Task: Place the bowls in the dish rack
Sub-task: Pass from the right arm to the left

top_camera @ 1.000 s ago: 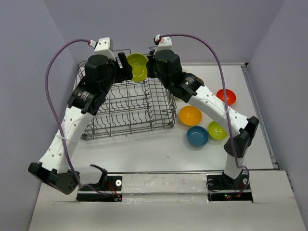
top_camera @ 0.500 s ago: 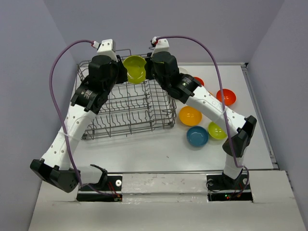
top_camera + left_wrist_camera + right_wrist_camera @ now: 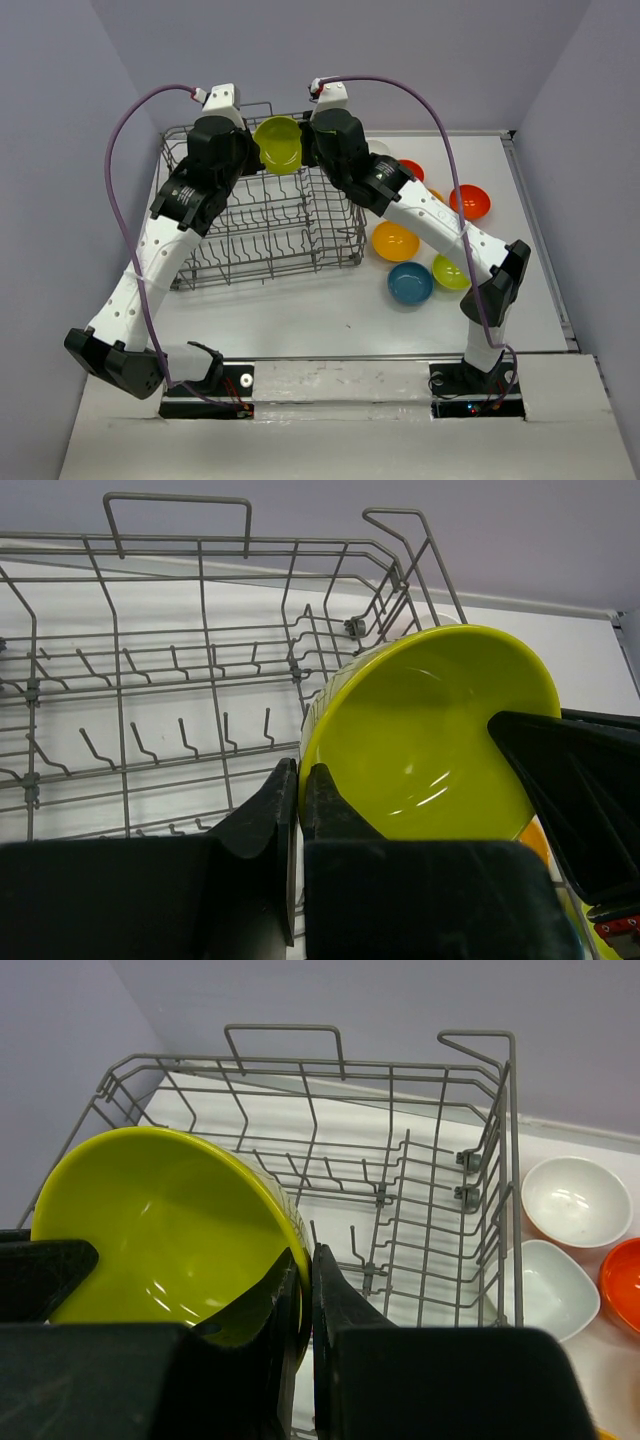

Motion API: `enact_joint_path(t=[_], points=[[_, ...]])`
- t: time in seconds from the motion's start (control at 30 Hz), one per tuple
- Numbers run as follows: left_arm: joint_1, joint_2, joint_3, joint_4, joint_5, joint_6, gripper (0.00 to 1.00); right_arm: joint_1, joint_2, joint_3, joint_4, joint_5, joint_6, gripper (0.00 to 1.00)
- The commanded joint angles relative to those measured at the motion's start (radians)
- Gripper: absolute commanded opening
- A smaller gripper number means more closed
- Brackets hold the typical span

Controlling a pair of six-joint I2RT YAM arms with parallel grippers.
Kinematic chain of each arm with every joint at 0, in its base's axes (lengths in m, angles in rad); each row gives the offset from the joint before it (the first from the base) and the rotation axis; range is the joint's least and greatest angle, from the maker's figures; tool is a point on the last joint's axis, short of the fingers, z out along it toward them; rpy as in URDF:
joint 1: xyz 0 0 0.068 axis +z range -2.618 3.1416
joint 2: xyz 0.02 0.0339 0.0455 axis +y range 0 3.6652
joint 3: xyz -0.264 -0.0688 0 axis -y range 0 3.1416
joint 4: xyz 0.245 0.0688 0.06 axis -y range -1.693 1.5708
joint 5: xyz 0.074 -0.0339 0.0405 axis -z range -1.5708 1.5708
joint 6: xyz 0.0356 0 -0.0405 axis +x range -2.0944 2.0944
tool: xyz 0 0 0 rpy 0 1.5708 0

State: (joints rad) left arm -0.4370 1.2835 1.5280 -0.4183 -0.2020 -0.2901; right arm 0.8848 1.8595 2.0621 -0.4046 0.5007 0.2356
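A lime green bowl (image 3: 278, 145) hangs tilted on edge above the far end of the dish rack (image 3: 262, 232), a grey wire basket with nothing in it. My left gripper (image 3: 256, 152) is shut on the bowl's left rim; in the left wrist view the fingertips (image 3: 302, 772) pinch the bowl (image 3: 430, 730). My right gripper (image 3: 304, 150) is shut on the opposite rim, its fingertips (image 3: 306, 1256) clamping the bowl (image 3: 160, 1230). Beyond the bowl the rack's tines (image 3: 150, 740) and its far wall (image 3: 420, 1090) show.
On the table right of the rack lie an orange-yellow bowl (image 3: 395, 240), a teal bowl (image 3: 410, 284), a second lime green bowl (image 3: 452, 271) and two red-orange bowls (image 3: 470, 201) (image 3: 411, 169). Two white bowls (image 3: 575, 1200) (image 3: 555, 1280) sit just outside the rack's right wall.
The left gripper has closed onto the green bowl's rim. The bowl, held by the right gripper throughout, has shifted slightly left and tipped more upright.
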Motion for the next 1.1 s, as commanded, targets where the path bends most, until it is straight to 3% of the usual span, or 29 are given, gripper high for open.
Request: enact_joint_path(t=[0.0,0.13,0.4,0.57,0.73,0.83,1.07], points=[[-0.008,-0.012,-0.012,0.035,0.03,0.011,0.0,0.006,-0.005,0.038,0.075,-0.013,-0.002,0.01],[-0.008,-0.023,-0.023,0.042,0.015,0.012,0.0,0.006,-0.01,0.026,0.079,-0.013,0.001,0.01],[-0.008,-0.046,-0.028,0.069,-0.03,0.023,0.0,0.006,-0.01,0.004,0.089,-0.013,0.01,0.16],[-0.008,-0.042,-0.016,0.076,-0.043,0.029,0.0,0.006,-0.01,0.006,0.093,-0.007,0.01,0.34],[-0.008,-0.041,-0.009,0.087,-0.063,0.037,0.0,0.006,-0.013,-0.003,0.096,0.021,0.016,0.61],[-0.008,-0.036,-0.006,0.087,-0.085,0.042,0.0,0.006,-0.02,-0.01,0.098,0.033,0.019,0.68],[0.013,-0.024,0.001,0.075,-0.209,0.055,0.0,0.006,-0.1,-0.069,0.098,0.097,0.037,0.69]])
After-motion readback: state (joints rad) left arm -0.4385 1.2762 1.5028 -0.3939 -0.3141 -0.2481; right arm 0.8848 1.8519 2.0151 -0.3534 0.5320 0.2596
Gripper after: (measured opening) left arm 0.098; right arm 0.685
